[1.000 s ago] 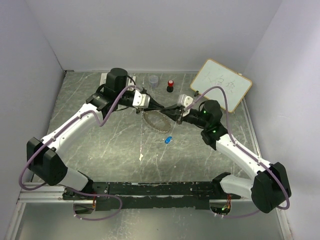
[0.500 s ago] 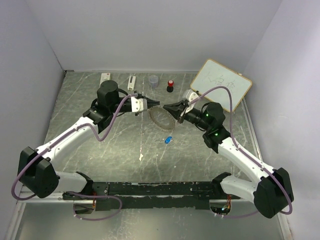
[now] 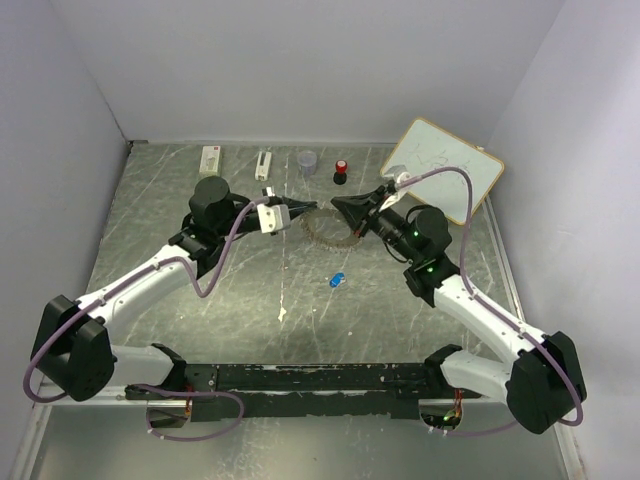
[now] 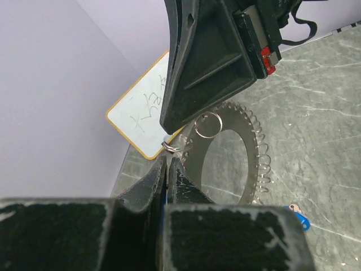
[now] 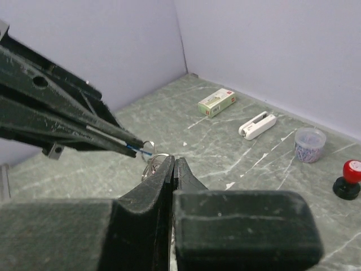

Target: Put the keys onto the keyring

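The keyring (image 3: 322, 233) is a grey toothed ring seen just under both gripper tips; in the left wrist view (image 4: 194, 161) it shows almost face on. My left gripper (image 3: 309, 207) is shut (image 4: 168, 161) with a thin blue key edge between its pads and a small wire loop at its tip (image 5: 148, 148). My right gripper (image 3: 336, 204) is shut (image 5: 174, 161) at the keyring's fringe of small loops (image 5: 148, 168); its fingers (image 4: 203, 62) hang over the ring. A second blue key (image 3: 338, 279) lies on the table, also in the left wrist view (image 4: 298, 217).
At the back stand a clear cup (image 3: 307, 160), a red-and-black knob (image 3: 341, 171), a white stapler (image 3: 263, 164) and a white-green box (image 3: 210, 157). A whiteboard (image 3: 455, 175) leans at the back right. Purple walls close three sides.
Both gripper tips have drawn slightly apart and moved toward the back. The keyring has shifted toward the back with them. The loose blue key has not moved.
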